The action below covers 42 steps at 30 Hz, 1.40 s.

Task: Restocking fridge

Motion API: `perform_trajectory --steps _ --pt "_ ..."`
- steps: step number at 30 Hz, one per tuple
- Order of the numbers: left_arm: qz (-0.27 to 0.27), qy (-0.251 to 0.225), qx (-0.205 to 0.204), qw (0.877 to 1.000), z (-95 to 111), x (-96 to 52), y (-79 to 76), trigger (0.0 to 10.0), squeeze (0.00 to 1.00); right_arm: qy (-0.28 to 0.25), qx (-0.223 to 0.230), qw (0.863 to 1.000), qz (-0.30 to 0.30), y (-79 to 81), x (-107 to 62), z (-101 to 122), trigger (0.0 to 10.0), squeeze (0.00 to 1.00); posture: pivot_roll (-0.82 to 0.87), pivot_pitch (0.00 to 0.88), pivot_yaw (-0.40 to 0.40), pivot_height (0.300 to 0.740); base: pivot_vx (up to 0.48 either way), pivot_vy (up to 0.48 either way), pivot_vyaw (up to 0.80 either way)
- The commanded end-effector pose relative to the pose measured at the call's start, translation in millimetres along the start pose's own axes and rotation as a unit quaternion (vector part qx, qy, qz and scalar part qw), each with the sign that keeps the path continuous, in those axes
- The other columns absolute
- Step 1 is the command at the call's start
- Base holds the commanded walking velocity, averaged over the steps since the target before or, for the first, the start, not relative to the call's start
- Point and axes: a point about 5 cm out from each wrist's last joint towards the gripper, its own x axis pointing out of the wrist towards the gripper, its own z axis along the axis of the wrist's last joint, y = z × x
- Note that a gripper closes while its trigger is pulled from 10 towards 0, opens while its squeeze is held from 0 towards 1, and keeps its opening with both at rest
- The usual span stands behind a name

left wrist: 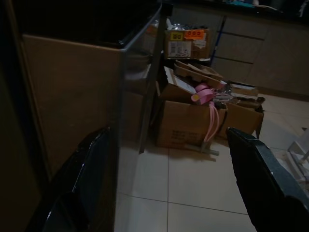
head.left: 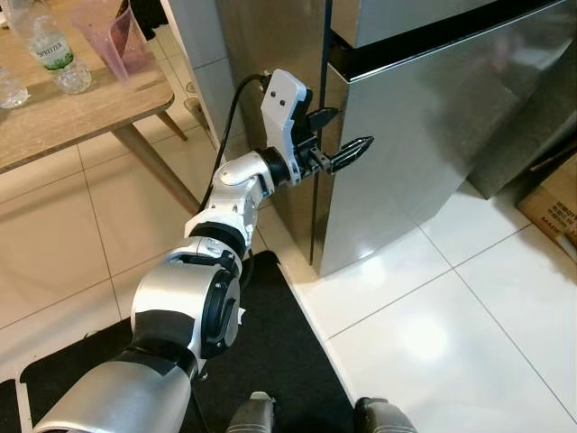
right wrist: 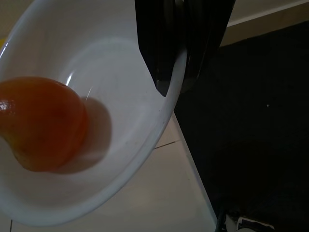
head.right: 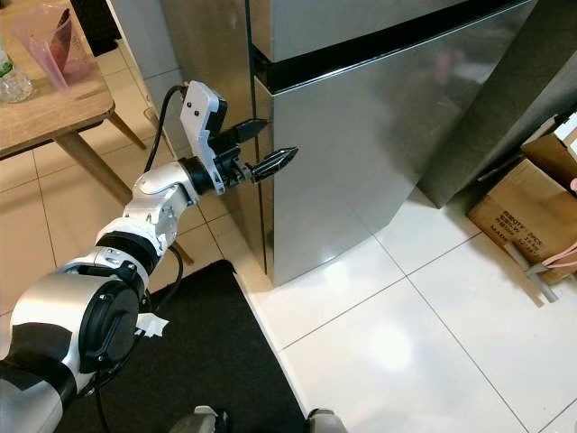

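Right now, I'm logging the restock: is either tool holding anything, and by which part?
The right tool grips a white bowl by its rim; the left tool holds nothing.

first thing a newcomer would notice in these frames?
The left tool, fingers spread open, reaching at the edge of the steel fridge door, which looks shut. Next, in the right wrist view, the right tool pinching the rim of a white bowl with an orange-red fruit inside. Also a wooden table with water bottles to the robot's left, and cardboard boxes on the floor to the right of the fridge.
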Motion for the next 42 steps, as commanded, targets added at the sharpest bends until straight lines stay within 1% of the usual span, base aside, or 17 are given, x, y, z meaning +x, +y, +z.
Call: perform_trajectory --steps 1,5,7,8,9,12,13,16,24,28,31,33,37,40,42 --pt "-0.025 -0.004 0.004 1.000 -0.9 6.8 -8.2 10.0 0.00 0.025 0.009 1.000 -0.005 0.5 -4.0 -16.1 10.0 0.00 -0.21 0.328 0.046 0.740 0.000 0.000 0.00" --pt "-0.018 0.003 0.010 1.000 -1.7 5.6 -6.8 10.0 0.00 0.025 0.010 1.000 -0.005 1.5 -4.0 -16.3 10.0 0.00 -0.21 0.329 0.049 0.740 0.000 0.000 0.00" --pt "0.013 0.024 0.026 0.999 -4.6 2.7 -2.4 10.0 0.00 0.025 0.011 1.000 -0.004 2.3 -4.0 -16.5 10.0 0.00 -0.21 0.329 0.049 0.740 0.000 0.000 0.00" --pt "0.038 0.036 0.037 0.998 -5.9 0.4 1.2 10.0 0.00 0.025 0.011 1.000 -0.004 2.6 -4.0 -16.7 10.0 0.00 -0.20 0.330 0.049 0.740 0.000 0.000 0.00" --pt "0.038 0.036 0.037 0.998 -5.9 0.4 1.2 10.0 0.00 0.025 0.011 1.000 -0.004 2.6 -4.0 -16.7 10.0 0.00 -0.20 0.330 0.049 0.740 0.000 0.000 0.00" --pt "0.088 0.050 0.047 0.994 -6.5 -5.6 10.0 10.0 0.00 0.026 0.011 1.000 -0.004 3.3 -4.2 -17.5 10.0 0.00 -0.21 0.333 0.049 0.740 0.000 0.000 0.00" --pt "0.088 0.050 0.047 0.994 -6.5 -5.6 10.0 10.0 0.00 0.026 0.011 1.000 -0.004 3.3 -4.2 -17.5 10.0 0.00 -0.21 0.333 0.049 0.740 0.000 0.000 0.00" --pt "0.126 0.051 0.048 0.990 -4.0 -10.2 17.8 10.0 0.00 0.027 0.012 1.000 -0.004 3.2 -4.8 -19.3 10.0 0.00 -0.21 0.337 0.047 0.740 0.000 0.000 0.00" --pt "0.134 0.050 0.056 0.988 1.6 -7.6 20.0 10.0 0.00 0.028 0.011 1.000 -0.006 1.4 -5.6 -21.0 10.0 0.00 -0.22 0.345 0.051 0.740 0.000 0.000 0.00" --pt "0.140 0.043 0.059 0.987 11.0 0.8 20.5 10.0 0.00 0.029 0.013 0.999 -0.008 1.3 -7.1 -24.6 10.0 0.00 -0.23 0.360 0.054 0.740 0.000 0.000 0.00" --pt "0.146 0.043 0.062 0.986 14.2 3.6 21.0 10.0 0.00 0.031 0.013 0.999 -0.008 1.4 -8.1 -27.4 10.0 0.00 -0.23 0.365 0.053 0.740 0.000 0.000 0.00" --pt "0.156 0.042 0.059 0.985 17.2 5.4 22.5 10.0 0.00 0.033 0.014 0.999 -0.009 0.9 -9.4 -30.6 10.0 0.00 -0.23 0.371 0.053 0.740 0.000 0.000 0.00" --pt "0.159 0.040 0.055 0.985 17.9 5.9 22.9 10.0 0.00 0.034 0.013 0.999 -0.009 0.7 -9.8 -31.6 10.0 0.00 -0.24 0.374 0.052 0.740 0.000 0.000 0.00" --pt "0.151 0.034 0.033 0.987 18.8 9.1 21.2 10.0 0.00 0.035 0.013 0.999 -0.011 -1.3 -11.1 -34.1 10.0 0.00 -0.25 0.384 0.051 0.740 0.000 0.000 0.00" --pt "0.148 0.033 0.030 0.988 19.0 9.8 20.7 10.0 0.00 0.034 0.013 0.999 -0.012 -1.7 -11.4 -34.5 10.0 0.00 -0.25 0.386 0.051 0.740 0.000 0.000 0.00"
